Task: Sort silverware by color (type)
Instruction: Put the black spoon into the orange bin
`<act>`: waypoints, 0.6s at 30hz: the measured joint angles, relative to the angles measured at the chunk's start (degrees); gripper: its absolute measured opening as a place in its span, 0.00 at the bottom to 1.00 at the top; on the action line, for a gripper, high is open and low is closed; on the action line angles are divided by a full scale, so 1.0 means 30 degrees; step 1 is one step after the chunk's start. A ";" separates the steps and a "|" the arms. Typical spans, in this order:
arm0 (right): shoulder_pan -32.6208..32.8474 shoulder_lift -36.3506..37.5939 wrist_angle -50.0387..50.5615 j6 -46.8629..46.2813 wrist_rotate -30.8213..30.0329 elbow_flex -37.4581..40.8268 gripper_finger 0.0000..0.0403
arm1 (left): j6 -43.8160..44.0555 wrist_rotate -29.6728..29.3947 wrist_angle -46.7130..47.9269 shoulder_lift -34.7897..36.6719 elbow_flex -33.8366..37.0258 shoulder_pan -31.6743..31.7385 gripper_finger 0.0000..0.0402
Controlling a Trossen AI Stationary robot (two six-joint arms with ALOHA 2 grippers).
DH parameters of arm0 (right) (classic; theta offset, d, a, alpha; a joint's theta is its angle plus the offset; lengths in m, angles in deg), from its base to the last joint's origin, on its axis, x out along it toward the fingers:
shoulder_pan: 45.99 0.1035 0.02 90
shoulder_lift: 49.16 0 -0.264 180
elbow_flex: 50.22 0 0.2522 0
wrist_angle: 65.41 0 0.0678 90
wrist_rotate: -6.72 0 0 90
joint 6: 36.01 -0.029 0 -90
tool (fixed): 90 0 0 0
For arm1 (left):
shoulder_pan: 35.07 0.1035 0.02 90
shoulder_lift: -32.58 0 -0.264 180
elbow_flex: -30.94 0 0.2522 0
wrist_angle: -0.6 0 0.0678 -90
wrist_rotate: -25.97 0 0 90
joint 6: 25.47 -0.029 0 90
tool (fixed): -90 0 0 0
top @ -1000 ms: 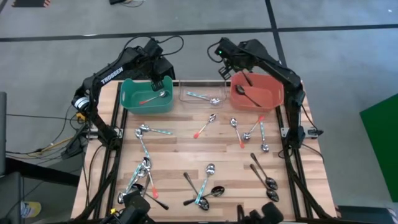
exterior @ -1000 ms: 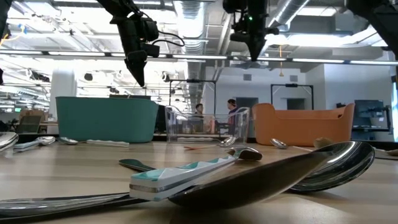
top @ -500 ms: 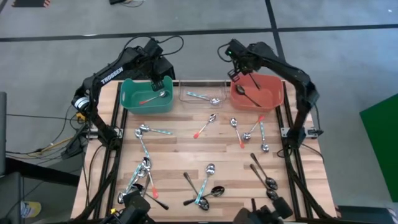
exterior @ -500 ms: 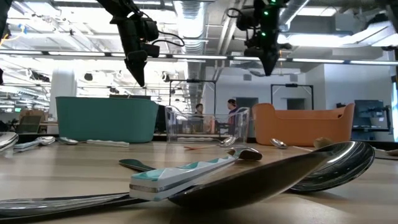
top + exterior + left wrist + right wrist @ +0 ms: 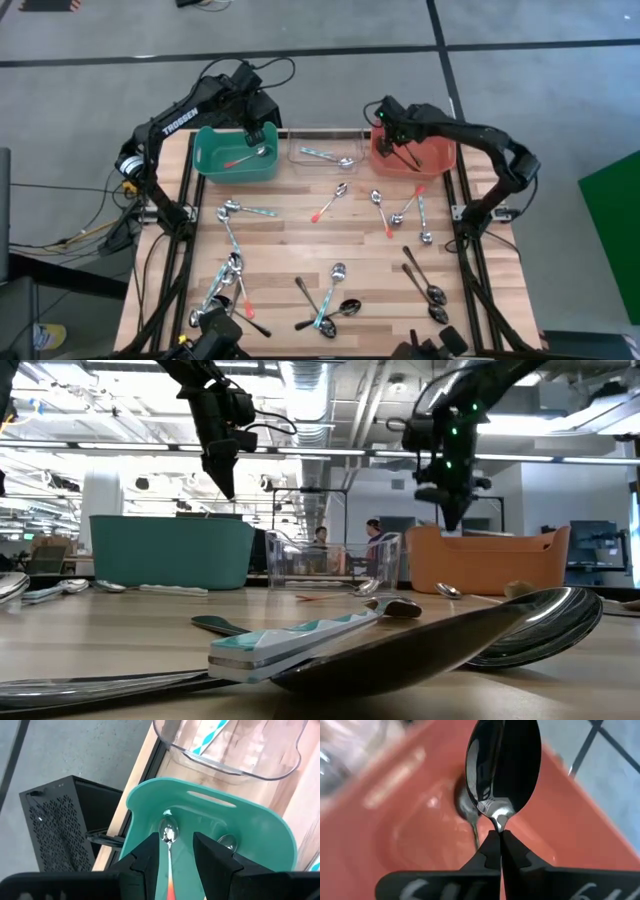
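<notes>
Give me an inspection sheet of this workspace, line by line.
Surface: wooden table, spoons scattered across it.
Job's things: orange-handled spoon in teal bin; teal-handled spoon in clear bin; dark spoon in orange bin.
Clutter: nothing seen.
Grippers: left gripper open above teal bin; right gripper shut on black spoon over orange bin.
Cables: black loops by left arm.
Surroundings: two people far behind.

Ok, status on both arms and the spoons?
Right end effector shut on black spoon, over orange bin. Left end effector open over teal bin. Nothing obstructing.
</notes>
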 joint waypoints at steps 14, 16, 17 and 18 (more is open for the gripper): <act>-0.1594 -0.1064 -0.0615 0.1980 0.0357 0.1766 0.07 | 0.1484 0.0008 -0.0066 0.0000 0.0000 -0.0007 0.27; -0.1610 -0.1064 -0.0554 0.2291 0.0382 0.1764 0.09 | 0.1648 0.0003 -0.0066 0.0000 0.0000 -0.0007 0.27; -0.1638 -0.1064 -0.0476 0.2358 0.0378 0.1764 0.10 | 0.1732 -0.0003 -0.0066 0.0000 0.0000 -0.0007 0.27; -0.1706 -0.1064 -0.0407 0.2394 0.0383 0.1764 0.12 | 0.1829 0.0002 -0.0066 0.0000 0.0000 -0.0007 0.27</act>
